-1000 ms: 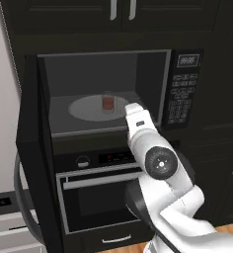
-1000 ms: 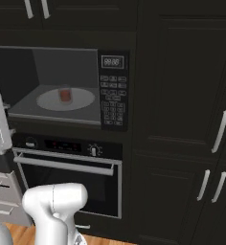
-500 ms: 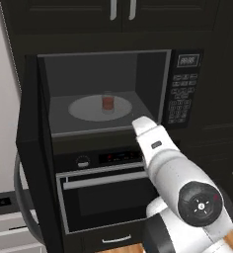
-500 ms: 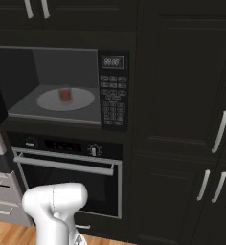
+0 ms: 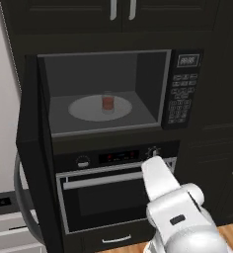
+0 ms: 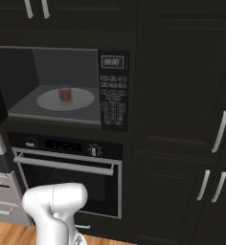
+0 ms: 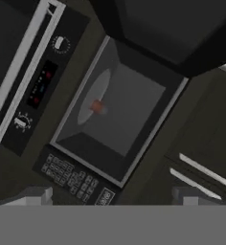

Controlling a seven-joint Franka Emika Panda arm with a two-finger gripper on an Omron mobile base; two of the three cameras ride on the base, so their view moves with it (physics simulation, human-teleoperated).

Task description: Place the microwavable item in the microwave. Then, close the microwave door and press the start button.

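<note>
**A:** ok where's the microwavable item (image 5: 107, 103) at right now?

**B:** it's inside the microwave (image 5: 113, 91), sitting upright right about in the middle of the pale round turntable plate (image 5: 84, 109). You can see it from the right side too (image 6: 65, 94), and the hand view catches it as a small reddish blur (image 7: 96, 106) on the plate.

**A:** and the microwave door (image 5: 35, 153)?

**B:** wide open, swung out to the left, edge-on in the left base view. Its curved silver handle (image 5: 19, 197) sticks out low on the left. The keypad panel (image 5: 181, 94) sits to the right of the cavity with the little display (image 6: 112, 61) on top.

**A:** what's the tool doing?

**B:** it's spread open. The hand view is rolled sideways and looks at the microwave from well back. The white arm (image 5: 173, 202) sits low in front of the oven (image 6: 69, 174), nowhere near the item.
</note>
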